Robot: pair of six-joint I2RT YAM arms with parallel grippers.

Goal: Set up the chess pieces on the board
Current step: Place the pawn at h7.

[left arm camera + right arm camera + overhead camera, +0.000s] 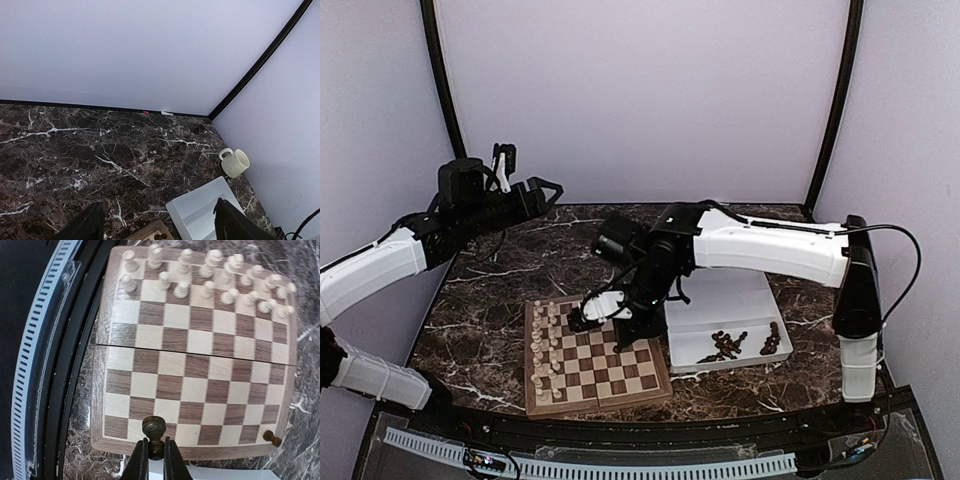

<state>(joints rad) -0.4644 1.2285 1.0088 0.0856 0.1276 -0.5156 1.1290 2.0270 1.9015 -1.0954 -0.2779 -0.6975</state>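
A white plastic tray sits just right of the chessboard, with two small heaps of dark chess pieces along its near side. A cream ribbed mug stands by the right wall, past the tray's far end. The right arm reaches from its base across the tray and, seen from overhead, covers the board's far right corner. The table is dark brown marble with white veins, closed in by plain pale walls with black curved posts at the corners. The cream chess pieces stand in two rows along the board's left side. The right gripper is pinched on one dark piece, held upright over the edge row opposite the cream pieces; its kind is too small to tell. Only the right wrist view shows that grip, and a second dark piece lies at a corner of the board's frame. The left gripper hangs raised over the far left of the table, its fingers spread wide apart. Only the left wrist view shows the mug.
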